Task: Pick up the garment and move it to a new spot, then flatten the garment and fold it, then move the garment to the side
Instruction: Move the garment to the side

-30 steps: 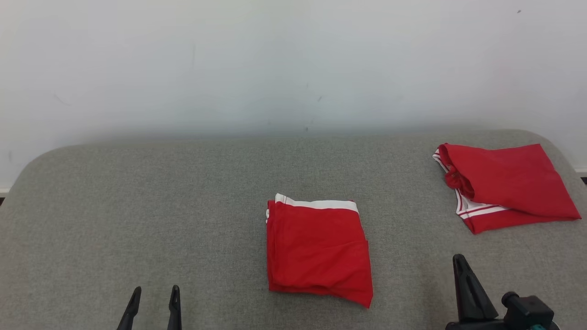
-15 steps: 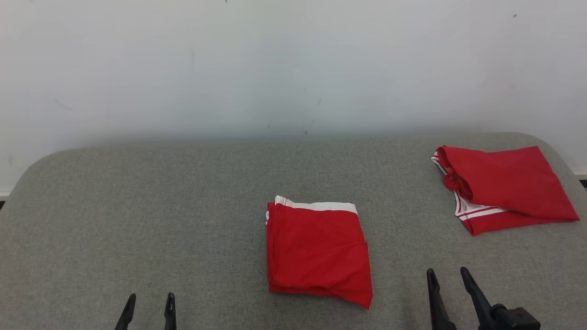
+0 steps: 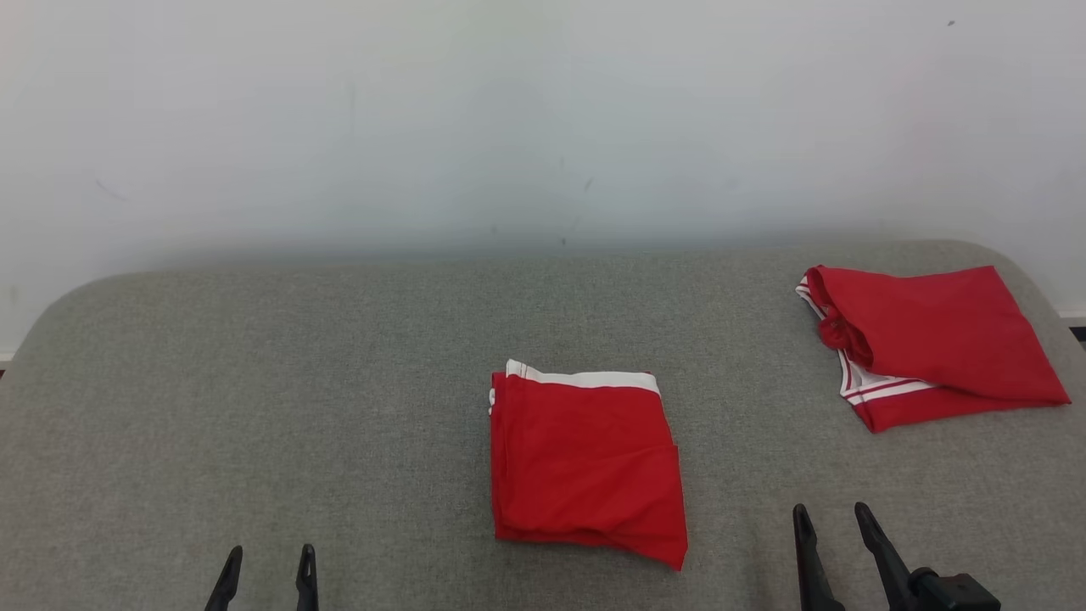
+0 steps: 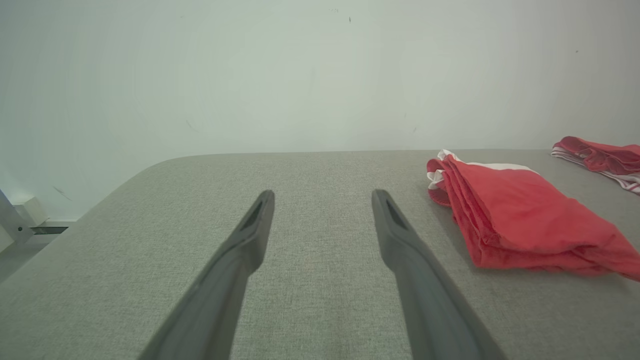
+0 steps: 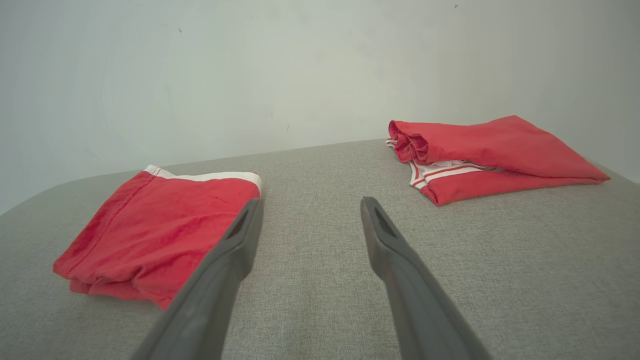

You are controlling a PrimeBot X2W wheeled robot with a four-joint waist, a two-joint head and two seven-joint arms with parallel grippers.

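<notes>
A folded red garment (image 3: pixel 585 467) with a white band along its far edge lies flat near the middle of the grey upholstered surface (image 3: pixel 254 382), somewhat closer to the near edge than to the far one. A second red garment (image 3: pixel 933 339) (more loosely folded, with red-and-white striped trim showing under its top layer) lies at the far right corner, well apart from the first.

The left gripper (image 3: pixel 270 556) hovers at the near edge, left of the folded garment, its fingers apart with nothing between them. The right gripper (image 3: pixel 831 513) is at the near edge on the right, fingers likewise spread and empty, between the two garments and touching neither.

A pale wall (image 3: pixel 509 127) rises behind the far edge.
</notes>
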